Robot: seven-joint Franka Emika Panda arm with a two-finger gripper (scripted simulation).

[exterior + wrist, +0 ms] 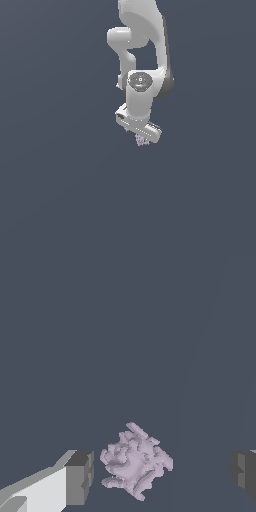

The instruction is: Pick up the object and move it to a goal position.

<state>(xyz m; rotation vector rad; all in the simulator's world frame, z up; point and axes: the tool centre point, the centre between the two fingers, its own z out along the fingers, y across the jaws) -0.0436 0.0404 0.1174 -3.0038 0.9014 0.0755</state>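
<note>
The object (135, 462) is a small pale pink-lilac lump with a rough, knotted surface. In the wrist view it lies between my two dark finger pads (80, 476), nearer to this one than to the other pad at the frame's edge, with a gap on each side. My gripper (162, 473) is open around it. In the exterior view the white gripper (141, 136) hangs from the arm, and only a sliver of the object (142, 141) peeks out beneath it.
A plain dark blue-grey surface (60, 190) fills both views. The white arm (142, 45) comes down from the top of the exterior view. Nothing else stands in sight.
</note>
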